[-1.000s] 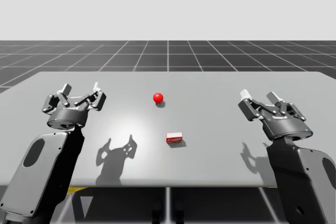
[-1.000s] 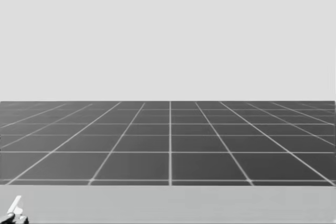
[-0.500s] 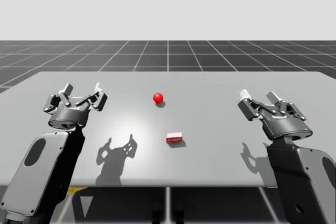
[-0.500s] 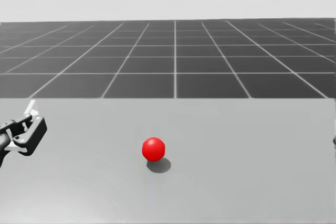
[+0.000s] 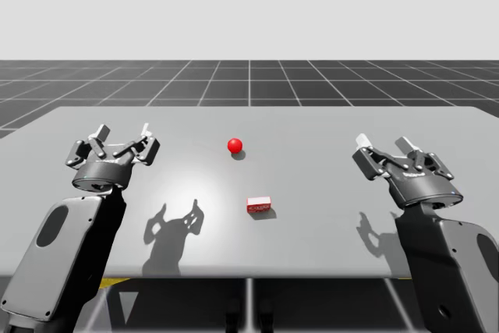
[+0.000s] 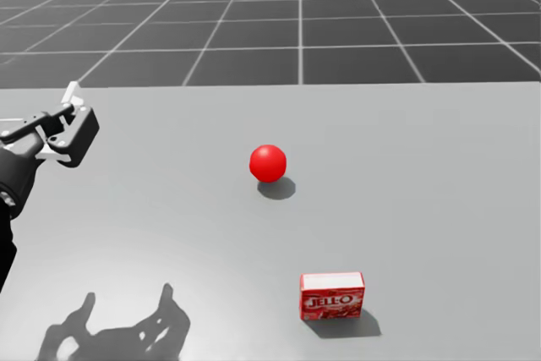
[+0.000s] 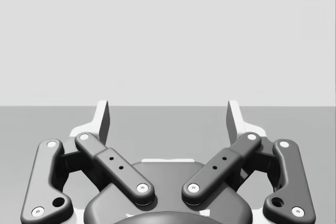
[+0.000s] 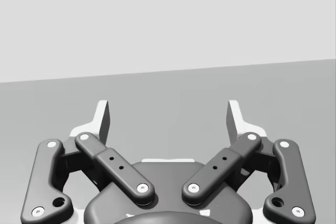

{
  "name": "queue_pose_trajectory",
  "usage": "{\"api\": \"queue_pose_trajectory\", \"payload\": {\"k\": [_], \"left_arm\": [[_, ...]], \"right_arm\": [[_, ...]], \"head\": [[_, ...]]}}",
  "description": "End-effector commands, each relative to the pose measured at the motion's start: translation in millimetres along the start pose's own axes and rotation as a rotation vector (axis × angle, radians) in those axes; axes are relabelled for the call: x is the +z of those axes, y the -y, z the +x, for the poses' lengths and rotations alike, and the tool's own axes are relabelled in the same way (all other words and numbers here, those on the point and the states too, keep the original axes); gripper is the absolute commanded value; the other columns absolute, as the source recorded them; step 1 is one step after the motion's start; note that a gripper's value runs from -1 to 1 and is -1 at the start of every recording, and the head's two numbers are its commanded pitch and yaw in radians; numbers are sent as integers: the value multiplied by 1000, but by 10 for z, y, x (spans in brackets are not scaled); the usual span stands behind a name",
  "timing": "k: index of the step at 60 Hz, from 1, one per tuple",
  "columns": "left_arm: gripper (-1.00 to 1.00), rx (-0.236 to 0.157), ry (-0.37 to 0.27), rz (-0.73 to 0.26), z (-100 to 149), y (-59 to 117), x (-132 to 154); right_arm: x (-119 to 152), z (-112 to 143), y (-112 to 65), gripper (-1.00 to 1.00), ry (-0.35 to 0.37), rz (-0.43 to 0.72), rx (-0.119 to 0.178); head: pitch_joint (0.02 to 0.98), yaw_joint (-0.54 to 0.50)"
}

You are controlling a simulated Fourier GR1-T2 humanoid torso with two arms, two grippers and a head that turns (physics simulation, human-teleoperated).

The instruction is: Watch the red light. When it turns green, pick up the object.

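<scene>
While both fingers of each stood spread and empty above the flat grey counter [image 5: 327, 243], my left end effector [image 5: 122, 132] and my right end effector [image 5: 383, 143] were released at opposite sides, well apart from anything. The plainest danger, as I judged it, was reaching too early, since the signal read red and not green. A second risk lay in the grasp itself. The target looked low and light, so a finger arriving off-centre could push it along the smooth surface or tip it over rather than closing on it from two sides.

Between the arms, near the counter's middle, the small red rectangular box [image 5: 259, 205] sat alone. It stood on a long narrow side, with its broad printed face turned toward me and a pale narrow face upward. Its long axis ran left to right, nearly parallel to the counter's near edge. That suggested closing across the thin front-to-back depth.

Beyond the box and slightly to my left, the round red light [image 5: 235, 146] rested on the counter, apart from the box.
</scene>
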Motion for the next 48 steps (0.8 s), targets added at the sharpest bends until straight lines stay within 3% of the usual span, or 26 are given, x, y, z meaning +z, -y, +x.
{"api": "queue_pose_trajectory", "payload": {"k": [1,35,48], "left_arm": [[-1000,1,0,-2,0,0,-1],[-1000,3,-2,-6,-4,5,-11],[-1000,1,-4,-9,-9,10,-13]], "right_arm": [[0,-1,0,-1000,0,0,2],[-4,-7,-8,-1000,-5,2,6],[-5,-5,-9,-1000,-6,4,4]], "head": [[624,74],[622,76],[688,40]]}}
